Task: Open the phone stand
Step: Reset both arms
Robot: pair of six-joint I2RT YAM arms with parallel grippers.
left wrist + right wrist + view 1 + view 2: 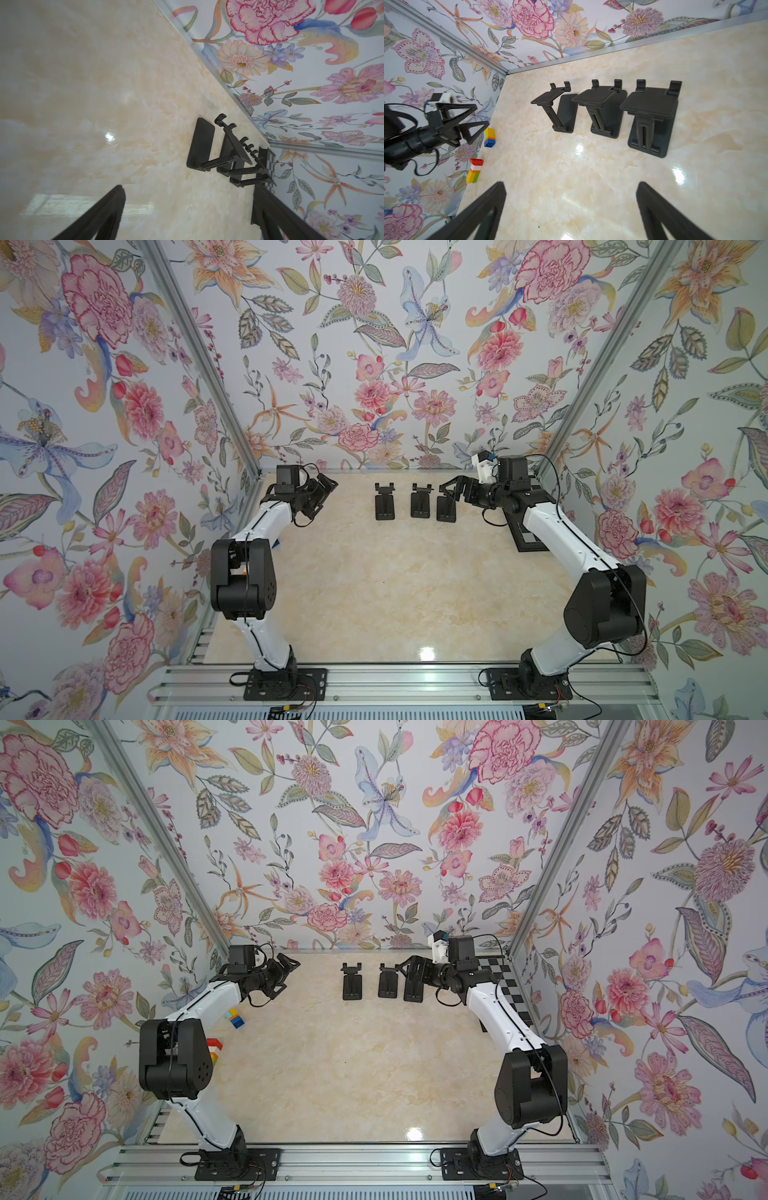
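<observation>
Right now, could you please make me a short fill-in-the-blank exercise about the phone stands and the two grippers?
The table holds ___ black phone stands in a row.
The left gripper and the right gripper are both ___, holding nothing.
The coloured toy bricks lie by the robot's ___ arm.
Missing words: three; open; left.

Three black phone stands [600, 99] sit unfolded in a row.

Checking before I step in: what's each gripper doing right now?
Left gripper: open, holding nothing.
Right gripper: open, holding nothing.
</observation>
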